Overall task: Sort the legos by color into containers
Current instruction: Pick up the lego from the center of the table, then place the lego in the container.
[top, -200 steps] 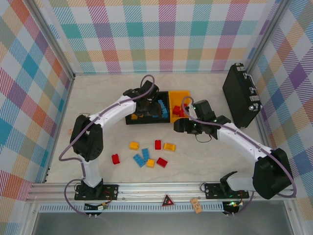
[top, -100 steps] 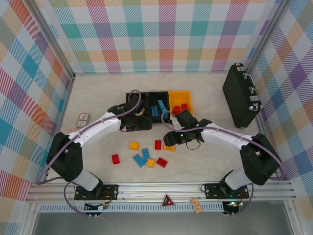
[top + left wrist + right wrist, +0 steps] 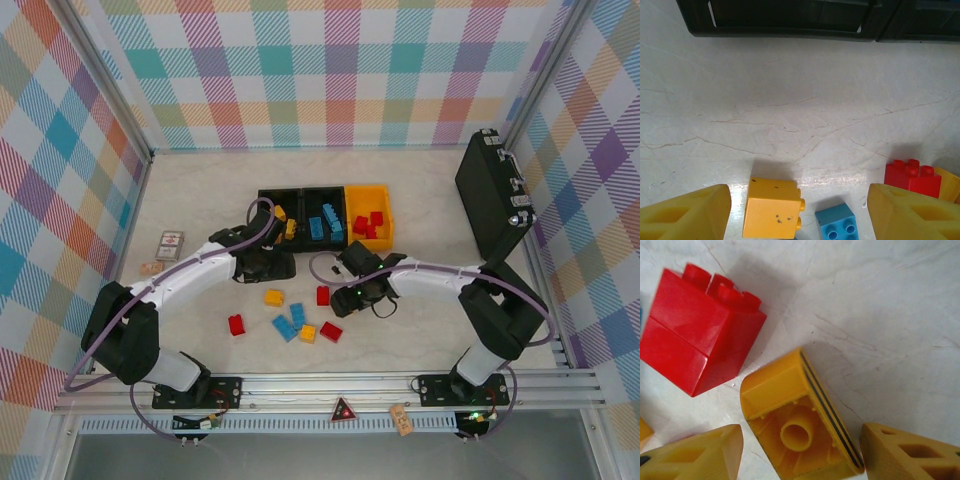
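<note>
Left gripper [image 3: 262,268] hangs low just in front of the left black bin [image 3: 280,192], fingers [image 3: 685,212] spread wide and holding nothing. A yellow brick [image 3: 772,207] lies on the table [image 3: 790,100] below the gap, with a blue brick [image 3: 836,222] just beside it.

Over to the right gripper [image 3: 345,298], down at mid-table. Its fingers [image 3: 912,455] stand half apart, straddling a tipped yellow-orange brick [image 3: 800,432] that shows its hollow underside. A sliver of table shows at one finger, so there is no clamp. A red brick [image 3: 697,335] sits just beside it.

Toward the far edge, the left black bin holds yellow legos [image 3: 284,222], the middle black bin [image 3: 325,190] blue legos [image 3: 325,220], and the yellow-orange bin [image 3: 370,190] red legos [image 3: 366,225]. More loose bricks [image 3: 308,333] lie scattered toward the near edge.
</note>
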